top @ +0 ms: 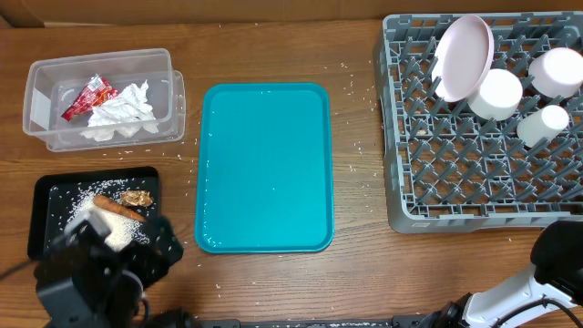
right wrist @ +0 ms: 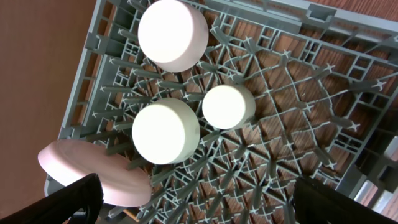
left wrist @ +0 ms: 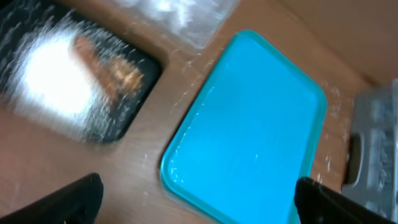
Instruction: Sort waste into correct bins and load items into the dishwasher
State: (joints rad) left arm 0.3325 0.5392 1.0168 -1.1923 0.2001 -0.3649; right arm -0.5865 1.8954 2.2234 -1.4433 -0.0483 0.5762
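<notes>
On the surface at ten o'clock of the overhead view sits the clear tub (top: 36, 105), with the red snack wrapper (top: 87, 97) and the crumpled napkin (top: 123, 111) lying side by side inside it. At eight o'clock is the black tray (top: 44, 196), which holds a heap of rice (top: 102, 226), the carrot (top: 117, 208) lying across the heap, and the brown food scrap (top: 138, 197) touching the carrot at its two o'clock. The left gripper (left wrist: 199, 208) hangs over the tray's six o'clock edge with its fingers spread wide apart and nothing between them. The teal tray (top: 264, 164) lies bare in the middle, with stray grains on the wood around it. At two o'clock stands the grey dish rack (top: 483, 182). The plate (top: 465, 56) leans on edge among its pegs, and two bowls (top: 496, 94) (top: 557, 71) and the cup (top: 543, 125) sit upside down beside it. The right gripper (right wrist: 205, 202) hovers above the rack, its fingers wide apart and holding nothing.
</notes>
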